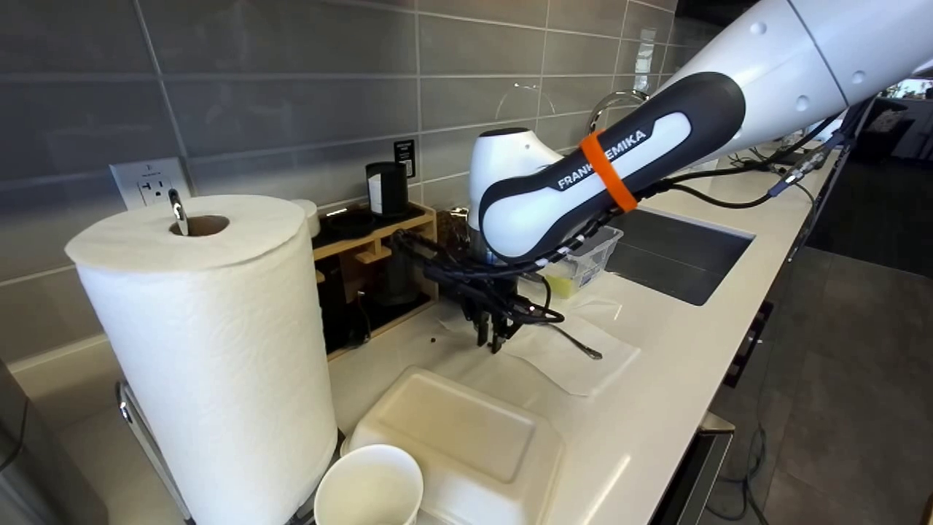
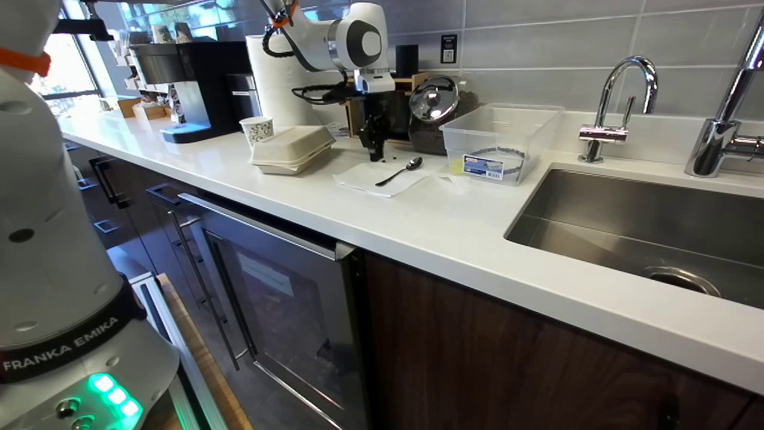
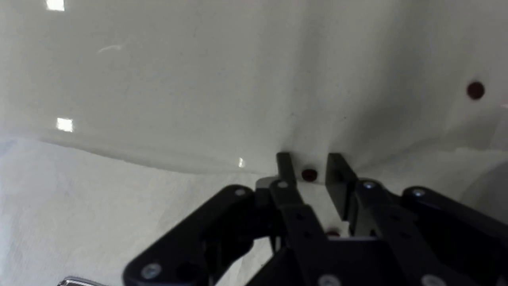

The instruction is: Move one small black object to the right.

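— See the arm?
— Yes, slanting down in an exterior view, with the wrist bent to the vertical.
— Notice the pincer?
— Pointing downward in both exterior views, with fingers parted in the wrist view.

My white Franka Emika Panda arm, orange strap over its black lettered panel, black cables, black Robotiq gripper with silver screws, green lights on my base

Small black object: round, at edge of paper, between parted jaws of hand, touching neither.
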Controlling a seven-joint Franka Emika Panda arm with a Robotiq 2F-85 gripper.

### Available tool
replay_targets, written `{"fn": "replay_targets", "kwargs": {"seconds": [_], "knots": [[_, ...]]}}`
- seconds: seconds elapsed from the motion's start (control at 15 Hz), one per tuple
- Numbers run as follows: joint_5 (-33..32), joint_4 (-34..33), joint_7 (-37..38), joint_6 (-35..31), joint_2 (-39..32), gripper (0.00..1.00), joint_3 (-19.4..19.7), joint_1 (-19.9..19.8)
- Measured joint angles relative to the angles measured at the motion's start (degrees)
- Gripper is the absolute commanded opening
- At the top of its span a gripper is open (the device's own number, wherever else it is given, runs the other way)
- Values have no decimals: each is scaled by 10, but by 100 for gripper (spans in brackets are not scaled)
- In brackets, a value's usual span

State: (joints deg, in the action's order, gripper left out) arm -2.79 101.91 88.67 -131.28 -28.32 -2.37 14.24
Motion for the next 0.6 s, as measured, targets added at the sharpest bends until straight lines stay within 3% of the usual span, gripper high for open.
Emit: {"fn": "replay_targets", "kwargs": {"seconds": [0.6], "knots": [[0, 0, 0, -1, 0, 22, 1, 1]]}}
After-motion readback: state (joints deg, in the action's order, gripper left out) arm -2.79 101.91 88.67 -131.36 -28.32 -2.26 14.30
